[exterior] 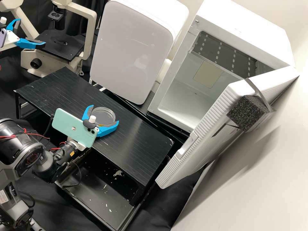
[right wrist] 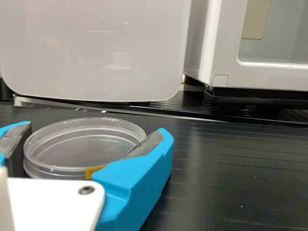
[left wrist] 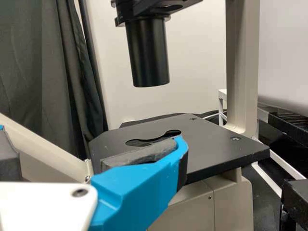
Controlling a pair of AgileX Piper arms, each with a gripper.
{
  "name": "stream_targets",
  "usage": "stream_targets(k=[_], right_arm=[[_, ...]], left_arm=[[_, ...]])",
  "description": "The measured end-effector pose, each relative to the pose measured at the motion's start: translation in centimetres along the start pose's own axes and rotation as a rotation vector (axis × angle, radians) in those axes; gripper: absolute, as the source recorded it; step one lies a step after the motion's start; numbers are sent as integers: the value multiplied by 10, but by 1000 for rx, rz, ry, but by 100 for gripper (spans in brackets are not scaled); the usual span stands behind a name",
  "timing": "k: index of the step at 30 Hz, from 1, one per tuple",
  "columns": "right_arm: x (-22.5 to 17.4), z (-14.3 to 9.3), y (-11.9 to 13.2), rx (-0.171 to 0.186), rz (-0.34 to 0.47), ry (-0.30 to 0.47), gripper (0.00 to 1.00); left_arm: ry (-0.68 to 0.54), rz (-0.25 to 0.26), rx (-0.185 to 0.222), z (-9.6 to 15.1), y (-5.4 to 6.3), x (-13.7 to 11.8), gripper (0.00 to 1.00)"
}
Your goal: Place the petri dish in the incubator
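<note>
High-vw, incub. (exterior: 253, 35) open, dish (exterior: 102, 112) at R hand (exterior: 104, 114)

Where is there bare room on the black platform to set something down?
Two stretches of the platform look bare: from the petri dish to the end by the open incubator door, and from the dish toward the microscope. Crowded: at the dish, with the right tool around it, and by the left tool.

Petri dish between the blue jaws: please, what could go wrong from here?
The right gripper's jaws stand around the petri dish, so uneven closing might slide or tilt it. Its clear wall looks smooth and might slip during lifting. The incubator's open door juts out beside the opening; a carried dish could knock it.
</note>
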Motion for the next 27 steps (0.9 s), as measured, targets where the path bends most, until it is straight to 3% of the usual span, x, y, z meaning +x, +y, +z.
stream_targets(k=[12, 18, 23, 27], right_arm=[[-6, 2, 16, 6, 23, 12, 0], [-14, 12, 51, 27, 166, -30, 0], [-4, 22, 87, -1, 299, -55, 0], [16, 36, 111, -17, 359, -71, 0]], left_arm=[[0, 0, 0, 0, 0, 0, 100], [0, 0, 0, 0, 0, 0, 100], [0, 0, 0, 0, 0, 0, 100], [0, 0, 0, 0, 0, 0, 100]])
